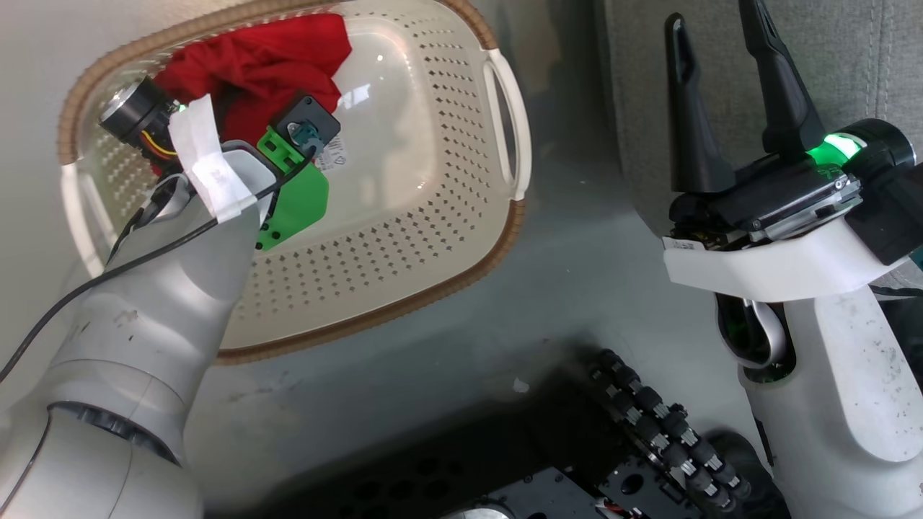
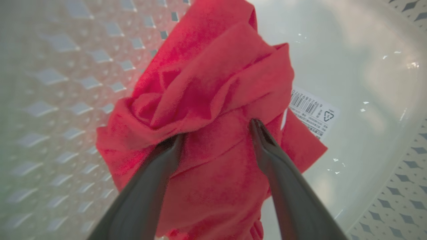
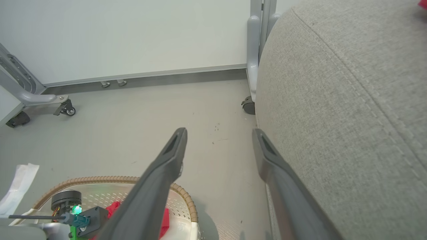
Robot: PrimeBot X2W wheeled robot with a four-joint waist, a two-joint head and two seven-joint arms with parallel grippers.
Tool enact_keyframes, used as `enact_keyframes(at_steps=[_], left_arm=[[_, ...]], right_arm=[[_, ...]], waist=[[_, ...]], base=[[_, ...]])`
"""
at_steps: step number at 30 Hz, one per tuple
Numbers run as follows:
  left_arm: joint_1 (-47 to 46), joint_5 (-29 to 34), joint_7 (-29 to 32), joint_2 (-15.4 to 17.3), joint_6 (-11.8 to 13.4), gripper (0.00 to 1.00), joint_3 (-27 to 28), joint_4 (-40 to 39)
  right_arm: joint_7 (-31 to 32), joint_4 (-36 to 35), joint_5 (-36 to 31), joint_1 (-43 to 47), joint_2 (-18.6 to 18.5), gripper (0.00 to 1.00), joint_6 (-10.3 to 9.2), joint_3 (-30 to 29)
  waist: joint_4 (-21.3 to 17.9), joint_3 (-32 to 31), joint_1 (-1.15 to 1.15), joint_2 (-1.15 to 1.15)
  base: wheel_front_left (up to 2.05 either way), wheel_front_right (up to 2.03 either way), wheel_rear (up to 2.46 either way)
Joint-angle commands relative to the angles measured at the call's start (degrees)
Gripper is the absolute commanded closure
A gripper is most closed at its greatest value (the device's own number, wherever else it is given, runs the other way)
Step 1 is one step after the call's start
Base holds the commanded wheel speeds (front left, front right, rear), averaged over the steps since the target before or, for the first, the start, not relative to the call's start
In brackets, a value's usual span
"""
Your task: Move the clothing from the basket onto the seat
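In the head view the left arm is seen reaching down into the basket (image 1: 404,252), which stands on the floor (image 1: 577,274) just beside the seat (image 1: 851,58). The clothing (image 1: 267,65) is bunched in the basket's upper left corner in that view, where the fingers are hidden behind the wrist. They are disclosed by the left wrist view: the left gripper (image 2: 217,130) is held with its fingers apart, their tips pressed into the red folds with a ridge of fabric between them, beside the paper label (image 2: 313,111) on the basket's bottom. The right gripper (image 1: 715,43) is held spread and empty near the seat's edge. In the right wrist view a wall (image 3: 133,33) and wheeled metal frames (image 3: 248,106) are added, as is a small red patch (image 3: 423,3) at the seat's top corner, too little of it being shown for it to be identified.
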Motion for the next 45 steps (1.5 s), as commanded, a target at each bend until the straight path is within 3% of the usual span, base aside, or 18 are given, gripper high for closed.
enact_keyframes(at_steps=[1, 7, 8, 9, 13, 21, 30, 35, 39, 45], left_arm=[[-0.9, -0.2, 1.4, 0.8, -0.5, 0.0, -0.2, 0.5], [-0.1, -0.9, 7.7, 1.5, -2.5, 0.0, -0.7, 1.0], [0.0, -1.0, 8.5, 1.6, -2.7, 0.39, -0.9, 1.0], [0.1, -1.0, 9.2, 1.6, -2.8, 1.0, -1.1, 1.1], [0.0, -0.7, 10.0, 1.6, -2.5, 1.0, -1.8, 1.1], [0.1, -3.1, 3.8, -0.5, -1.7, 1.0, -0.7, -0.4], [7.1, -12.1, -8.3, -3.4, -2.4, 1.0, 4.9, -3.6], [11.1, -16.5, -12.0, -3.8, -3.1, 1.0, 7.3, -6.3], [14.2, -19.1, -12.9, -3.9, -2.8, 1.0, 8.6, -10.5], [20.4, -21.5, -12.9, -3.8, -1.7, 1.0, 12.7, -24.8]], right_arm=[[-0.3, -0.2, 0.2, -0.6, 0.1, 0.0, -0.04, 0.1], [-0.3, -0.5, 0.5, 0.8, 0.3, 0.0, -0.04, 0.3], [-0.3, -0.6, 0.5, 1.0, 0.3, 0.0, -0.04, 0.3], [-0.3, -0.6, 0.5, 1.0, 0.3, 0.0, -0.04, 0.3], [-0.3, -0.9, 0.4, 0.8, 0.4, 0.0, -0.04, 0.2], [-0.3, -0.9, -0.2, -0.1, 0.2, 0.0, -0.04, -0.3], [-0.3, 1.3, -1.2, 2.6, -0.6, 0.0, -0.04, 0.1], [-0.3, 2.6, -1.6, 4.4, -0.9, 0.0, -0.04, -0.2], [-0.3, 3.8, -1.9, 6.6, -1.3, 0.0, -0.04, -0.4], [-0.2, 5.6, -2.7, 10.0, -2.2, 0.0, -0.04, -1.0]], waist=[[-1.8, 1.5, -0.01, 0.0], [-2.2, 1.7, -0.01, 0.0], [-2.3, 1.7, -0.01, 0.0], [-2.3, 1.7, -0.01, 0.0], [-2.4, 1.6, -0.01, 0.0], [-1.5, -0.7, -0.01, 0.0], [2.0, -10.1, -0.01, 0.0], [3.6, -15.7, -0.01, 0.0], [5.2, -20.7, -0.01, 0.0], [8.0, -27.9, -0.01, 0.0]], base=[[0.0, 0.0, 0.0], [0.0, 0.0, 0.0], [0.0, 0.0, 0.0], [0.0, 0.0, 0.0], [0.0, 0.0, 0.0], [0.0, 0.0, 0.0], [0.0, 0.0, 0.0], [0.0, 0.0, 0.0], [0.0, 0.0, 0.0], [0.0, 0.0, 0.0]])
